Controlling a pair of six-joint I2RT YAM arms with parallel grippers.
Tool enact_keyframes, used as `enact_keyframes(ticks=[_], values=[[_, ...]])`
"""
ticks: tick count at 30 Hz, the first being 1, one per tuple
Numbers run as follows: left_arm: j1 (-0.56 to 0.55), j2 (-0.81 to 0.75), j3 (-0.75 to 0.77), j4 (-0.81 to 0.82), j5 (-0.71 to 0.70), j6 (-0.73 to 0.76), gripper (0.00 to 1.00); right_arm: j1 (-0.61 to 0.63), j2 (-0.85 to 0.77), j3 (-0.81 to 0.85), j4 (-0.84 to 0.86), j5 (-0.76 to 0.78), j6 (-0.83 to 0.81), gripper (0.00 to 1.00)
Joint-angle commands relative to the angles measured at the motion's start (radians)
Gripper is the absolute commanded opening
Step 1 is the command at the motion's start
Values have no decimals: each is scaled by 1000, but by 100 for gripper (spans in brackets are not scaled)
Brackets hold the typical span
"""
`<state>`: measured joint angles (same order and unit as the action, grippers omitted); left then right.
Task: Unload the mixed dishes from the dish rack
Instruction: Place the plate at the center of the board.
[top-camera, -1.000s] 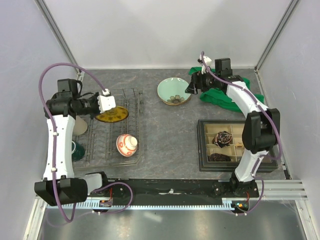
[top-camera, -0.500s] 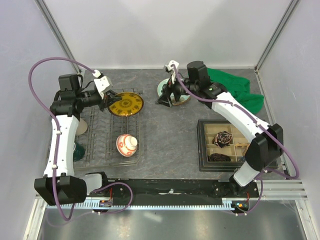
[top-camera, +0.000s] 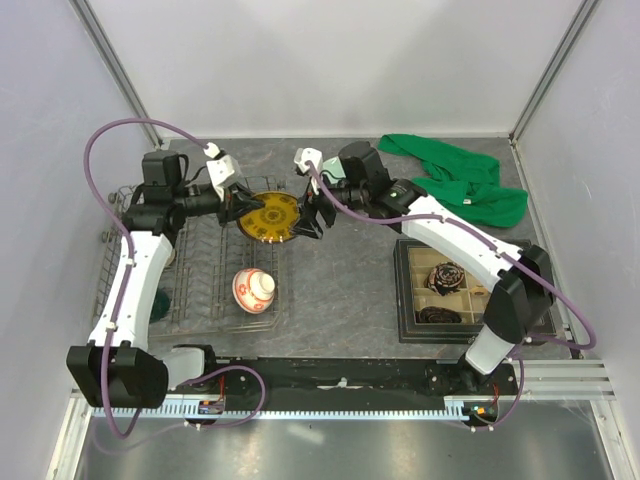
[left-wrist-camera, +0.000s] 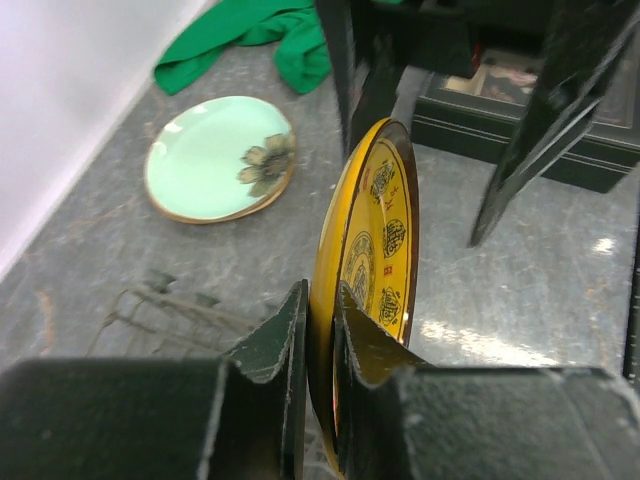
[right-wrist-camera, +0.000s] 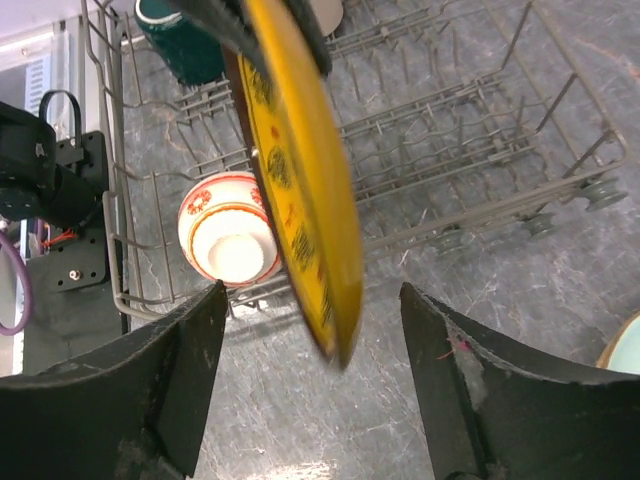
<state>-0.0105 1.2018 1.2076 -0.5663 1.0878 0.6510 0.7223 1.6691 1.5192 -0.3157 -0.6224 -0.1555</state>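
Left gripper (left-wrist-camera: 318, 300) is clamped narrow on the rim of the yellow-gold patterned plate (left-wrist-camera: 375, 240), holding it on edge in the air over the right edge of the dish rack (top-camera: 200, 290).

Nearest, by the rack's near right corner, the red-and-white patterned bowl (top-camera: 254, 289) sits upside down among the tines. The right wrist view shows its foot ring plainly, and also the dark green mug (right-wrist-camera: 180, 30) at the rack's left edge, which the overhead view mostly hides behind the left arm. By the table's near right edge sits the black compartmented tray (top-camera: 470, 285).

Further in, the right gripper (right-wrist-camera: 312, 300) faces the held plate with its fingers spread wide, one on each side of the plate's free rim, touching neither face. From overhead this reads only as two dark tips at the plate's edge.

Beyond, the pale green plate with dark flower (left-wrist-camera: 215, 160) lies flat on the table outside the rack. Only the left wrist view shows it whole, since the right arm covers it from above. A green cloth (top-camera: 460, 180) is heaped at the far right corner.
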Motion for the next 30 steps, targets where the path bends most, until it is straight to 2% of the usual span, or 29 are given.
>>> enact_keyframes(ticks=[1, 2, 7, 8, 10, 11, 13, 14, 16, 17, 21, 26, 30], values=[[-48, -1, -26, 52, 61, -42, 1, 28, 27, 48, 0, 24, -24, 72], [-54, -2, -31, 51, 63, -37, 2, 31, 29, 49, 0, 26, -26, 63], [-69, -8, -48, 52, 55, -30, 2, 40, 32, 45, -2, 47, -32, 31], [-71, -10, -51, 52, 49, -28, 2, 40, 34, 42, 0, 49, -32, 19], [-71, -16, -59, 52, 40, -19, 1, 40, 32, 38, -2, 53, -32, 9], [-71, -19, -63, 52, 31, -14, 2, 40, 31, 36, 1, 56, -32, 0], [-71, -27, -72, 51, 17, -4, 9, 40, 31, 30, 0, 65, -33, 0], [-71, -28, -75, 51, 3, -1, 18, 40, 31, 24, 0, 79, -36, 0], [-71, -33, -77, 51, -15, 1, 29, 39, 27, 21, 0, 92, -38, 0], [-71, -42, -75, 49, -35, 1, 40, 39, 27, 18, 0, 107, -42, 0], [-69, -61, -63, 63, -77, -8, 65, 29, 34, 18, 1, 150, -44, 0], [-65, -105, -75, 114, -134, -40, 80, -67, 84, 74, 0, 156, 28, 0], [-63, -127, -97, 124, -157, -39, 82, -190, 161, 142, 1, 106, 135, 0]])
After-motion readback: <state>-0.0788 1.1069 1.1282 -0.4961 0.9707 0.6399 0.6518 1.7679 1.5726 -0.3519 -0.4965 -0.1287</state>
